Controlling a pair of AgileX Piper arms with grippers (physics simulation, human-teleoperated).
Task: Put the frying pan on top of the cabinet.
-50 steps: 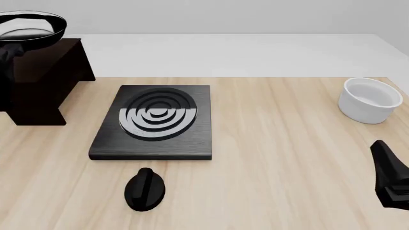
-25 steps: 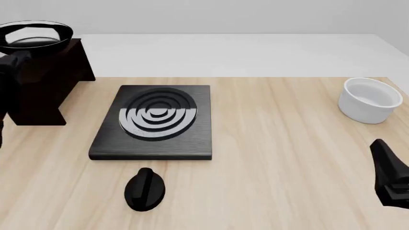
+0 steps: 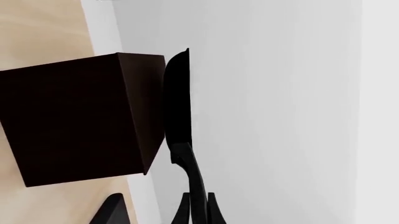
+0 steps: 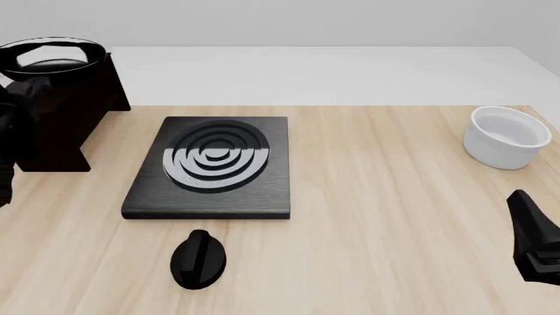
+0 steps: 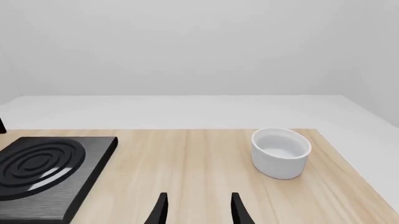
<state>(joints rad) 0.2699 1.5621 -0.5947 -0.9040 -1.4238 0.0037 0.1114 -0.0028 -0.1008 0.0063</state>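
Note:
The frying pan [image 4: 52,55], glossy black with a pale reflective inside, is level on the flat top of the dark brown cabinet [image 4: 75,115] at the far left. In the left wrist view the pan [image 3: 176,100] shows edge-on against the cabinet's top face [image 3: 74,119], and I see no gap between them. Its long handle runs back between the fingers of my left gripper [image 3: 198,212], which is shut on it. In the front view the left gripper [image 4: 26,92] is a dark shape in front of the cabinet. My right gripper [image 5: 198,212] is open and empty, low at the right edge [image 4: 534,243].
A flat black stove plate [image 4: 210,167] with silver rings lies mid-table. A small black knob-like object [image 4: 199,259] lies in front of it. A white bowl [image 4: 505,136] stands at the right, and also shows in the right wrist view [image 5: 281,151].
The pan has come down from above the cabinet onto its top and shifted slightly right. The left arm has moved further into view. The right arm has not moved.

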